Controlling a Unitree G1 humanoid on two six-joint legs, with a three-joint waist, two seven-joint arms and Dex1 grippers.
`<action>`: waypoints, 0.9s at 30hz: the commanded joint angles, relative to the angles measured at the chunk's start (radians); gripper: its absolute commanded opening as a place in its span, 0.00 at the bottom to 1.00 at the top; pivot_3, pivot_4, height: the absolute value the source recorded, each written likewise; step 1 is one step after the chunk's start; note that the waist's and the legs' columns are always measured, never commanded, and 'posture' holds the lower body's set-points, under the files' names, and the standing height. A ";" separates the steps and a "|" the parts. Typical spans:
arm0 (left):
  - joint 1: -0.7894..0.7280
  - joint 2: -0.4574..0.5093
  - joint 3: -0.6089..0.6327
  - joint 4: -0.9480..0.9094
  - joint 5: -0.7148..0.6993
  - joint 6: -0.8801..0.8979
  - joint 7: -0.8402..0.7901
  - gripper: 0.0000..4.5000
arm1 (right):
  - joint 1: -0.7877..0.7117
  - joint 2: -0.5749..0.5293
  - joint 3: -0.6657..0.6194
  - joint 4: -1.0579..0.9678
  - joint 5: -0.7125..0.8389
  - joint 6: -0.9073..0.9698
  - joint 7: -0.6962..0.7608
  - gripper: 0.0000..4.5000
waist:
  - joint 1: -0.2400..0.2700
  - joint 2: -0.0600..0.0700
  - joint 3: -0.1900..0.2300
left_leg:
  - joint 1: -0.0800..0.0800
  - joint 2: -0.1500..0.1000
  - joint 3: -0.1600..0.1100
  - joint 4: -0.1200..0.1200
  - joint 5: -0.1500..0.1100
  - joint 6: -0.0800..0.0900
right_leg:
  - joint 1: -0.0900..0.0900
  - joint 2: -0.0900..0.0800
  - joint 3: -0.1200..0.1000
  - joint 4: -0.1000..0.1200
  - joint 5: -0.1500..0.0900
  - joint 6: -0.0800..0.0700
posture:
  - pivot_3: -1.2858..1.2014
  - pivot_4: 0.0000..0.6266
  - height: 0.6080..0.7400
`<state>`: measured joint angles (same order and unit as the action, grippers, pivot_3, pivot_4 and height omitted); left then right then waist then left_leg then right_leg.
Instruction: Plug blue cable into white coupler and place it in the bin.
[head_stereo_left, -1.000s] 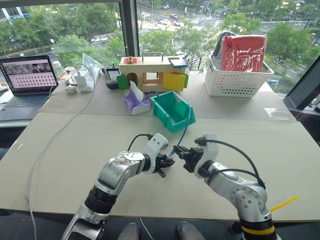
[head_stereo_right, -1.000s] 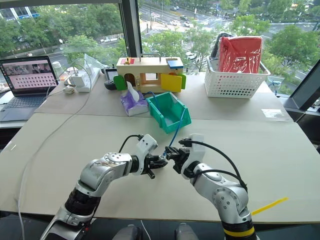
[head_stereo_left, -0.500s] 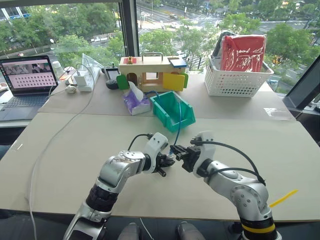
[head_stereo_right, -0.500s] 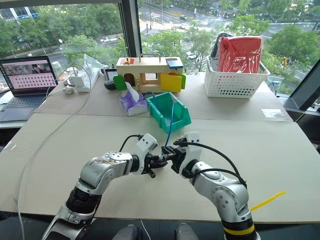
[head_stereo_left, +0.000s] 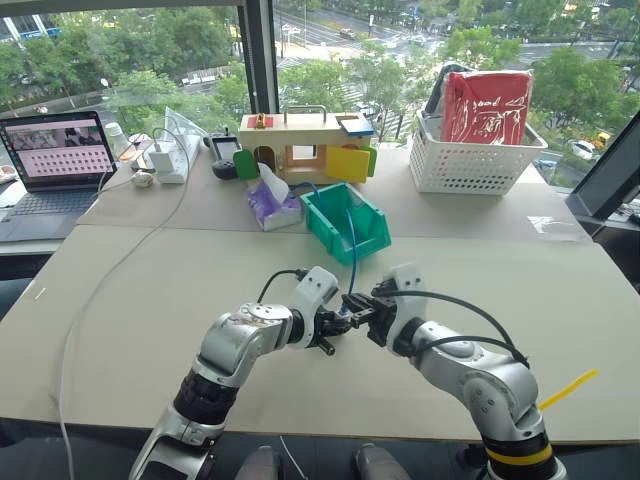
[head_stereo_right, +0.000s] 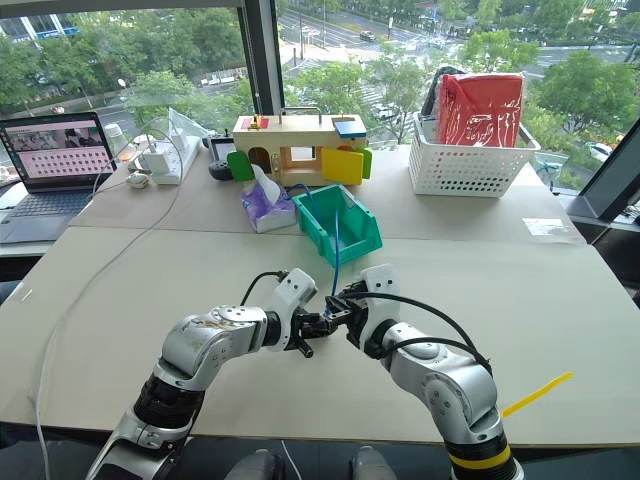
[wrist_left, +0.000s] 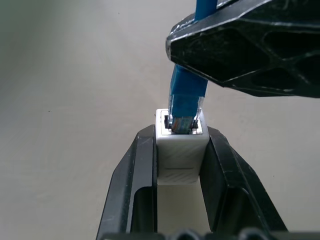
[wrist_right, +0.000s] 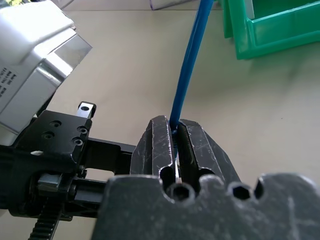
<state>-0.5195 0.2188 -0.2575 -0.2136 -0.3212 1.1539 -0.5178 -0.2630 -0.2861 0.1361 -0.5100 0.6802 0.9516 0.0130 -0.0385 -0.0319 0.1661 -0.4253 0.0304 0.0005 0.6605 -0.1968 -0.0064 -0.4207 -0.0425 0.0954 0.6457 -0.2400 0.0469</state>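
1. Pale desk (head_stereo_left: 150, 290) by big windows w/ trees + street outside; laptop (head_stereo_left: 55, 150) at far left, white lattice basket (head_stereo_left: 470, 160) at far right, teal bin (head_stereo_left: 345, 222) mid-desk beside a purple tissue pack (head_stereo_left: 272, 205).
2. Left gripper (wrist_left: 181, 150): jaws narrow, clamped on white coupler (wrist_left: 181, 145), one finger on each side; held above the desk, near front edge.
3. Right gripper (wrist_right: 172, 137): jaws pinched tight on blue cable (wrist_right: 187, 65) just behind the plug.
4. Key relation: the two grippers meet tip to tip, well short of the bin. In left wrist view the plug tip sits in the coupler's open socket; looks partly in, can't tell if fully seated.
5. Axes: plug's long axis lines up w/ the socket, so the push prob. runs straight along it, right arm toward left.
6. Cable's free length rises from the right jaws and runs away toward the bin; far end seems to reach into it.
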 joint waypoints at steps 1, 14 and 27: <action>-0.009 -0.016 -0.001 -0.033 -0.024 -0.004 0.002 0.15 | 0.027 0.017 0.027 0.035 0.032 0.102 0.035 0.00 | -0.001 0.000 0.000 | 0.000 0.000 0.000 0.000 0.000 0.000 | 0.000 0.000 0.000 0.000 0.000 0.000 | 0.52 0.24 0.81; 0.007 -0.009 0.006 -0.055 -0.038 0.001 0.005 0.15 | 0.043 0.022 -0.023 0.089 0.027 0.152 0.100 0.00 | 0.000 0.000 -0.005 | 0.001 0.000 0.000 0.000 0.000 0.000 | 0.001 0.000 0.000 0.000 0.000 0.000 | 0.52 0.24 0.81; 0.096 0.116 0.066 -0.106 -0.106 -0.084 -0.083 0.99 | -0.262 -0.027 -0.231 0.140 -0.029 -0.062 0.166 0.00 | -0.009 0.001 -0.004 | 0.000 0.000 0.001 0.000 0.000 0.000 | -0.002 0.000 0.001 0.001 0.000 0.000 | 0.52 0.24 0.81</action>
<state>-0.4402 0.3115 -0.2166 -0.2728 -0.3970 1.0960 -0.5685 -0.4617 -0.2951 -0.0725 -0.3891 0.6587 0.9261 0.1485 -0.0474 -0.0312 0.1620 -0.4255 0.0309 0.0009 0.6604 -0.1968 -0.0064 -0.4225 -0.0420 0.0956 0.6468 -0.2400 0.0467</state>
